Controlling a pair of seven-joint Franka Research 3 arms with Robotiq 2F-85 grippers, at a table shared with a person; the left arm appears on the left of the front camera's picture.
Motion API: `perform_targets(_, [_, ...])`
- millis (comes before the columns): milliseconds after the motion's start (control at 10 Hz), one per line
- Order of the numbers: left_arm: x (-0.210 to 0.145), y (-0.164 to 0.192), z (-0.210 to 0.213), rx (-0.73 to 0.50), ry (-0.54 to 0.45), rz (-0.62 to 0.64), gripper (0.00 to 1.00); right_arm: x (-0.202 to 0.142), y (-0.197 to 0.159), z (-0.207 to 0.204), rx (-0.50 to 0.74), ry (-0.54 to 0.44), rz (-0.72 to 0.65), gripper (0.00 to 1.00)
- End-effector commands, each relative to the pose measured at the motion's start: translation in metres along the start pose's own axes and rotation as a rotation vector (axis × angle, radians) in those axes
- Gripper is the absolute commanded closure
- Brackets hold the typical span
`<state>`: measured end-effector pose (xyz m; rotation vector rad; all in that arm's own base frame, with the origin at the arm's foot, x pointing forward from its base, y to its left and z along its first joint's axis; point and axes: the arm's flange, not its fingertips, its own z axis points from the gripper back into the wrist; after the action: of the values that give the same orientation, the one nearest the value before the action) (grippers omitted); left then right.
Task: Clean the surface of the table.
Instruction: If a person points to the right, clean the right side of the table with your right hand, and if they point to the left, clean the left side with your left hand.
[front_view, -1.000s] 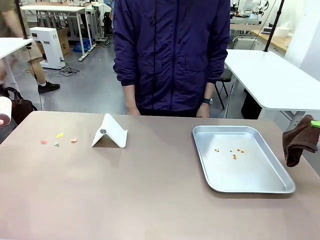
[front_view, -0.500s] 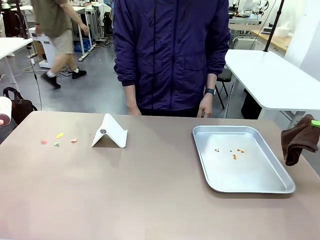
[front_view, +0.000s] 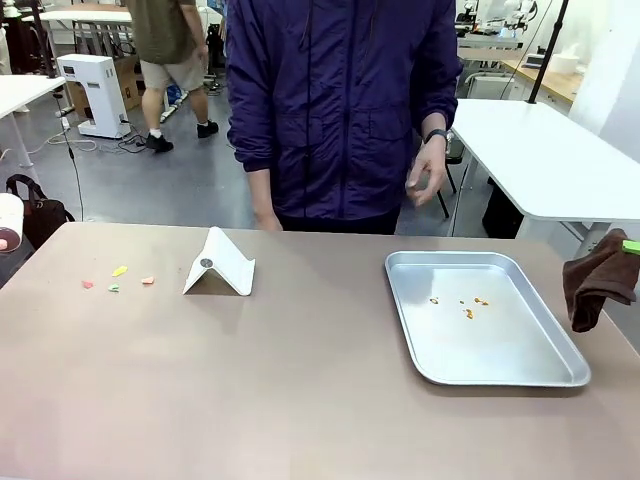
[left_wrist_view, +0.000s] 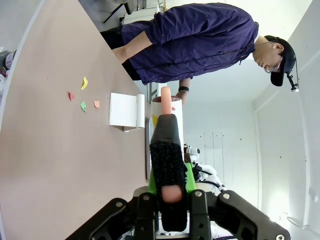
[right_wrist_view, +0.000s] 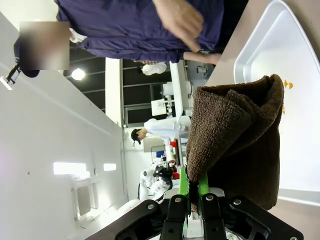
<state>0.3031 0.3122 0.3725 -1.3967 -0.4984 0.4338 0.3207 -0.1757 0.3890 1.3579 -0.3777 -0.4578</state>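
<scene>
Left hand (left_wrist_view: 170, 186) clenched on the black handle of a roller (left_wrist_view: 167, 112), white drum pointing away, out at the 9 o'clock edge of the tabletop (front_view: 300, 390). Right hand (right_wrist_view: 192, 192) clenched on a brown cloth (right_wrist_view: 235, 140), hanging in folds at the 3 o'clock edge, near a metal tray (front_view: 520, 355) but apart from it. In the tray's far half, a few orange crumbs (front_view: 468, 306). At 10 o'clock on the taupe top, small coloured scraps (front_view: 118, 278); just beside them toward 11, a white folded stand (front_view: 222, 268). Tabletop spread across the whole lower half of the front view. At 12 o'clock, a person (front_view: 340, 110) in a dark blue jacket, standing at the far edge.
</scene>
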Motion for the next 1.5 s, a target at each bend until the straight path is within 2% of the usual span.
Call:
perform_targets(0, [-0.002,-0.001,0.001,-0.013,0.009,-0.016,1.00,-0.002,0.005,0.003,-0.002,0.006,0.001,1.00])
perform_targets(900, [-0.002,-0.001,0.001,-0.013,0.009,-0.016,1.00,-0.002,0.005,0.003,-0.002,0.006,0.001,1.00])
perform_targets(1000, [-0.002,-0.001,0.001,-0.013,0.009,-0.016,1.00,0.000,0.000,0.000,0.000,0.000,0.000,0.93])
perform_targets(1100, [-0.002,-0.001,0.001,-0.013,0.009,-0.016,1.00,0.006,0.005,-0.011,-0.061,0.042,0.017,0.93])
perform_targets(1400, [-0.002,-0.001,0.001,-0.013,0.009,-0.016,1.00,0.013,0.043,-0.053,-0.238,0.182,0.200,0.93])
